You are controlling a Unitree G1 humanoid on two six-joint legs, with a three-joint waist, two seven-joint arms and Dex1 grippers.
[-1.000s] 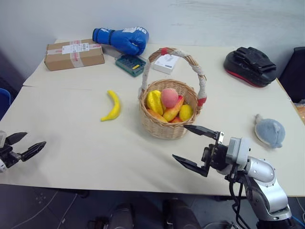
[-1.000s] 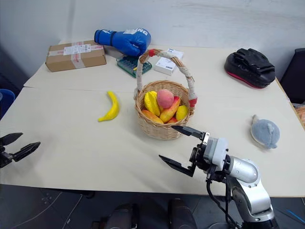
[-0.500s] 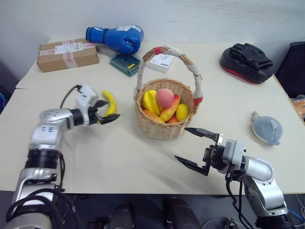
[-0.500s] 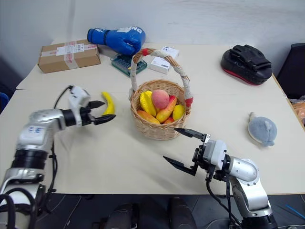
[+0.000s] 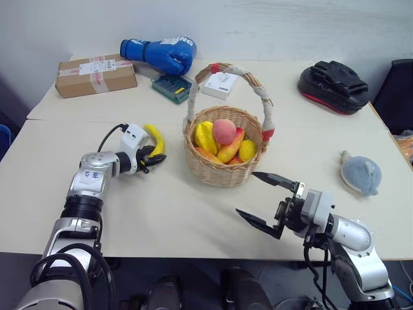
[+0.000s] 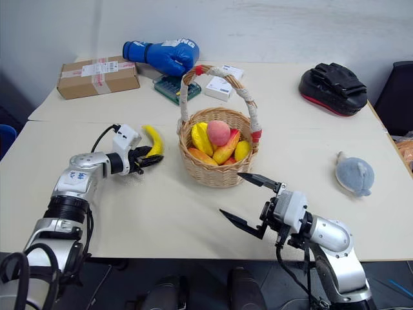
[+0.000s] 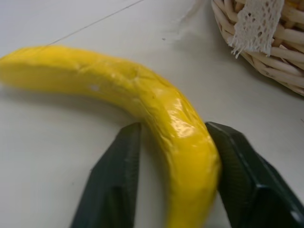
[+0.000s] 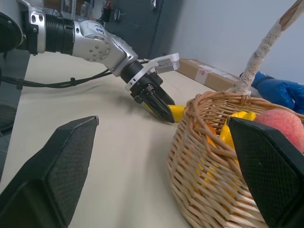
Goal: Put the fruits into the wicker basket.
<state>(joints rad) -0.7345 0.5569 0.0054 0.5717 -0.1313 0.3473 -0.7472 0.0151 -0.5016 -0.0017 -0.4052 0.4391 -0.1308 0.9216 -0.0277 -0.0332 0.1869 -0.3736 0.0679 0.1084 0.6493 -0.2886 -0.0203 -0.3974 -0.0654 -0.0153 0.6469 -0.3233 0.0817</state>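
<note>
A curved yellow banana lies on the pale table just left of the wicker basket. My left gripper is partly open around the banana's near end; the left wrist view shows the black fingers on both sides of the banana. A pink-orange peach sits inside the basket on top of other yellow and orange fruits. In front of the basket, to its right, my right gripper hovers wide open and holds nothing.
Along the back of the table stand a cardboard box, a blue boxing glove, a green case, a white box and a black pad. A grey-blue plush lies at the right.
My left arm swept in from the table's left edge to the banana, and its open fingers partly closed around the banana's near end. The right arm has stayed where it was.
</note>
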